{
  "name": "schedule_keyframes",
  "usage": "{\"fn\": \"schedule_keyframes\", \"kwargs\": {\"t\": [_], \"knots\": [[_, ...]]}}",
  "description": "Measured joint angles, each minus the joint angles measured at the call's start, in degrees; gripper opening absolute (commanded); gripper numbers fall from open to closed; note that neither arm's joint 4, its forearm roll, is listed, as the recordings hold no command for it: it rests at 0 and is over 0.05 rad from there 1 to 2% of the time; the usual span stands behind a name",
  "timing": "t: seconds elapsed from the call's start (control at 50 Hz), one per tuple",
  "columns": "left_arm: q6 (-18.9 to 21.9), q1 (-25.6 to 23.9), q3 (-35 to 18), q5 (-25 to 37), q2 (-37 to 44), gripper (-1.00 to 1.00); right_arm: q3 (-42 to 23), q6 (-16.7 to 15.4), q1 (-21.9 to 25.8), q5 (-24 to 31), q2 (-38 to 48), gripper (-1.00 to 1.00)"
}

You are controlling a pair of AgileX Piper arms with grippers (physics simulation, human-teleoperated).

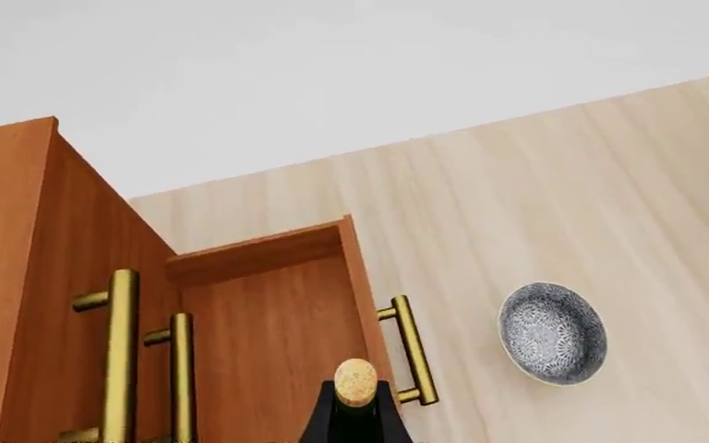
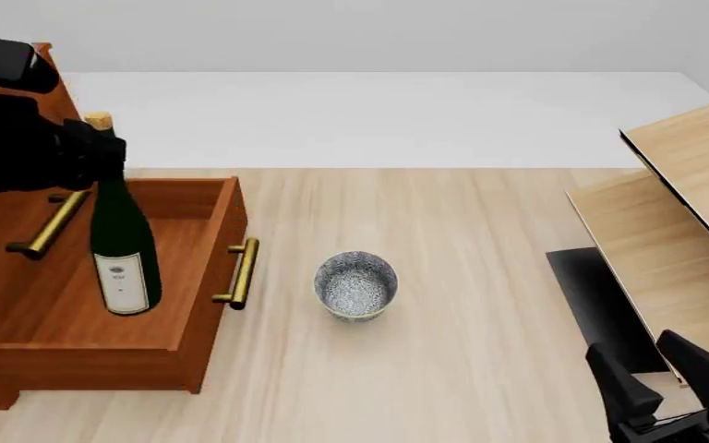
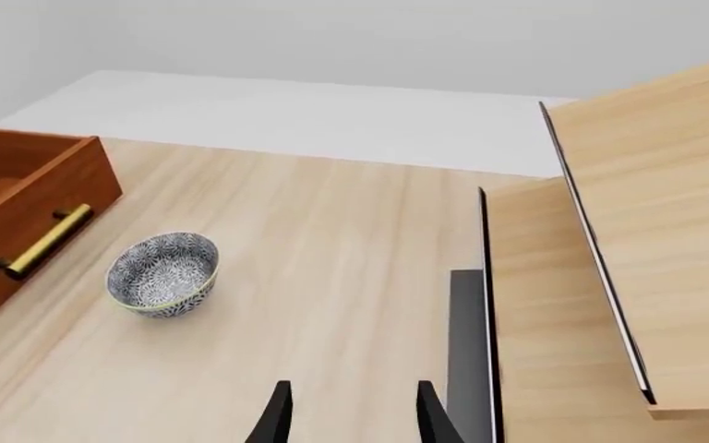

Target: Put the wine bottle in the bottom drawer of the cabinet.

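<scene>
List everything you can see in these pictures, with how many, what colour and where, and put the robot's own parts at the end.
wine bottle: one, dark green with tan cork and white label, upright over the open bottom drawer, held near its neck.
bottom drawer: one, reddish-brown wood with a brass bar handle, pulled open at the table's left.
cabinet: one, reddish-brown wood with brass handles, far left.
bowl: one, speckled grey, on the table just right of the drawer front.
pale wood furniture: one, light wood with a black panel, right side.
table: one, light wood, under everything.
left hand: one, black, closed on the bottle's neck above the drawer.
right hand: one, black, open, low at the front right.
</scene>
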Motion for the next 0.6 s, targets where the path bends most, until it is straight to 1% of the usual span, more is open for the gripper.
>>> {"fn": "schedule_keyframes", "kwargs": {"t": [0.6], "knots": [[-2.93, 1.04, 4.44, -3.36, 1.32, -1.00, 0.00, -0.08, 0.05, -0.53, 0.81, 1.00]]}}
